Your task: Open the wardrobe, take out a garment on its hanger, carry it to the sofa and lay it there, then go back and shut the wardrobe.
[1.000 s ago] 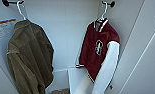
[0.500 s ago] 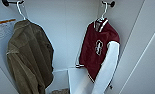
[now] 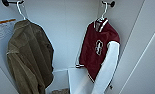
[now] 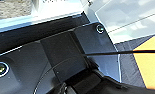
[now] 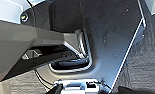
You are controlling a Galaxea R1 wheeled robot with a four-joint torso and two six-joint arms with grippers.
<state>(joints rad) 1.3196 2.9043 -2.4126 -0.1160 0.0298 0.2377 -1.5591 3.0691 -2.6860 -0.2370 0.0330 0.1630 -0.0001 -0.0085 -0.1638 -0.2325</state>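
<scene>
The wardrobe stands open in the head view, its white back wall and inner sides close in front of me. On the right the garment, a maroon jacket with white sleeves and a white chest emblem, hangs facing me. Its thin white hanger hooks over a dark rail end at the top. One white sleeve drops straight down in front of the hem. Nothing touches the jacket.
An olive-brown jacket hangs on its own white hanger at the left. A white sheet with an orange stripe is stuck on the left wall. A white box sits low between the jackets. The white right panel slants close by.
</scene>
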